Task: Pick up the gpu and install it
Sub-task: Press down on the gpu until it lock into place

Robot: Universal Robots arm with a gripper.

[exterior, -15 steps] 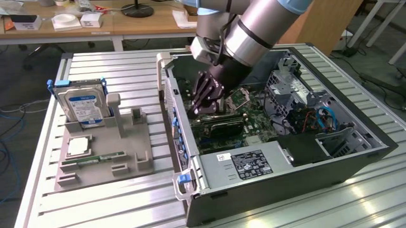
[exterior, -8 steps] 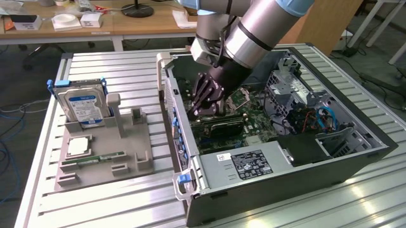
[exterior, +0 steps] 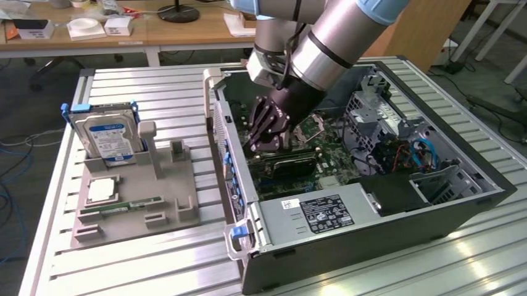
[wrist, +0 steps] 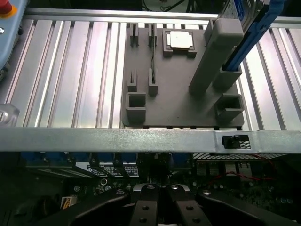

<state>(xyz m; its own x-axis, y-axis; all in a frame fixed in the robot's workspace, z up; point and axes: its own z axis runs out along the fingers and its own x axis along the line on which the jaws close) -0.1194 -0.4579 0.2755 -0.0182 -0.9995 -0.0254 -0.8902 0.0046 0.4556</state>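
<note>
The gpu, a dark flat card, lies low inside the open computer case, down on the green motherboard near the case's wall on the exterior view's left. My black gripper reaches into the case from above, and its tips are near the card's upper edge. In the wrist view the fingers are pressed together just above the motherboard, so my gripper is shut. The part of the card under the fingertips is hidden.
On the exterior view's left a grey holder tray carries an upright hard drive with a blue label, a CPU and a green RAM stick. The case's wall stands between the gripper and the tray. A drive cage and cables fill the case's far side.
</note>
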